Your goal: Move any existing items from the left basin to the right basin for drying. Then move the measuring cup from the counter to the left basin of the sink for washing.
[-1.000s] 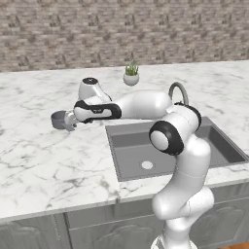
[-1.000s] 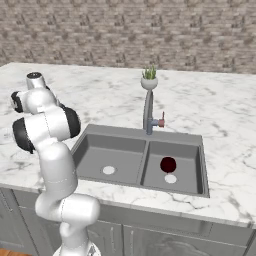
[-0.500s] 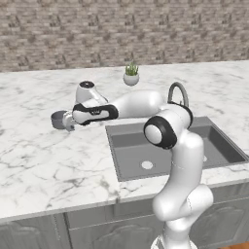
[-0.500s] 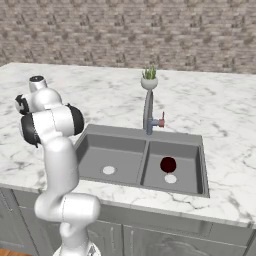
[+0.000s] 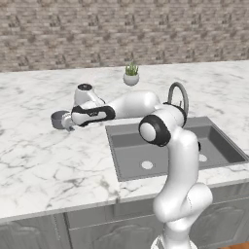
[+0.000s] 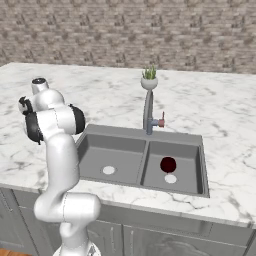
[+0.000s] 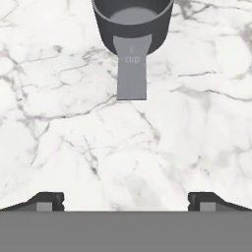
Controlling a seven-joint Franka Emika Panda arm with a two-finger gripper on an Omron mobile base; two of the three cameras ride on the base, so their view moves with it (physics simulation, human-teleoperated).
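One measuring cup (image 7: 132,19) is all that matters here, and it sits on the white marble surface (image 5: 44,160) at the top middle of the hand view, its flat handle pointing straight down the frame toward the jaws. The two dark fingertips (image 7: 47,201) poke up at the bottom left and bottom right corners, spread wide apart with nothing between them, so the jaws are open. The handle's end stops well above the tips, with bare marble in between, so the cup is ahead of the jaws and not inside them, roughly centred on the gap.

From the left base view the cup (image 5: 60,118) is at the middle left of the frame, on the surface left of the sink (image 5: 170,146), and the gripper (image 5: 68,121) is right next to it with the arm stretched out sideways over the marble.

In the right base view the left basin (image 6: 107,155) has just its pale drain, and the right basin (image 6: 175,150) holds a dark red round thing (image 6: 168,164). Small potted plant (image 6: 149,79) stands behind the faucet (image 6: 148,112).
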